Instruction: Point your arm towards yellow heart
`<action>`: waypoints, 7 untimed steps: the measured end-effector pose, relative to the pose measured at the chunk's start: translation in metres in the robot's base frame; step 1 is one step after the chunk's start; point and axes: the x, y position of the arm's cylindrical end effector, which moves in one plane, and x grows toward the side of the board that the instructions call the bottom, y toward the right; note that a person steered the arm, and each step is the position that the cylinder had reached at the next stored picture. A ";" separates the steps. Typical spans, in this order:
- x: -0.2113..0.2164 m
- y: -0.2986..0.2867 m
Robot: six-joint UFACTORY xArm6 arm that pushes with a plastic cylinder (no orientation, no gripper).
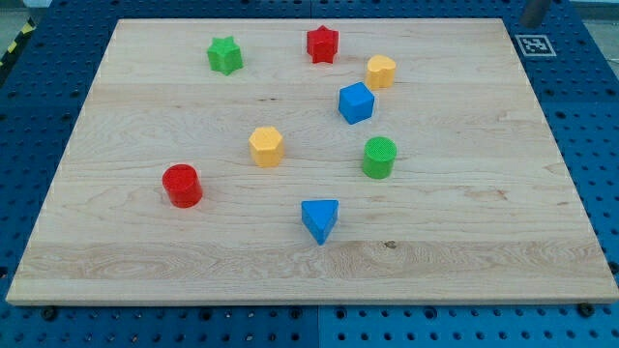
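Tabletop: we see a pale wooden tabletop [484,222] on a blue perforated base, carrying eight small blocks scattered well apart, with the lower band and the view's right left to the wood grain.
Our tip: we can see it; it is the grey stub [534,12] at the view's top right corner, just above the marker.
Fingers: our arm has none, just a rod, so there is nothing to report as open or closed, and the rod itself is in sight.
Task block: two yellow blocks lie here, and their shapes are hard to read. We judge the yellow heart [381,71] to be the one near the view's top, just right of centre.
Its neighbours: the red star [322,43] sits up and to the view's left of it, the blue cube [356,102] just below it; neither touches it.
Other yellow: the yellow hexagon [266,146] sits mid-board, well apart from the rest.
Remaining blocks: green star [224,55] top left, green cylinder [379,157] centre right, red cylinder [182,185] left, blue triangle [320,219] low centre.
Why this matters: the heart's right side faces bare wood, so we judge an approach from the view's top right reaches it without nudging the cube or star.
Progress: we judge the pointing not yet done.
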 end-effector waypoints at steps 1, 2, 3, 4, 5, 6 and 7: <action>0.000 0.003; -0.003 0.003; -0.008 0.003; -0.008 0.002; -0.009 0.002; -0.003 0.009; 0.050 -0.011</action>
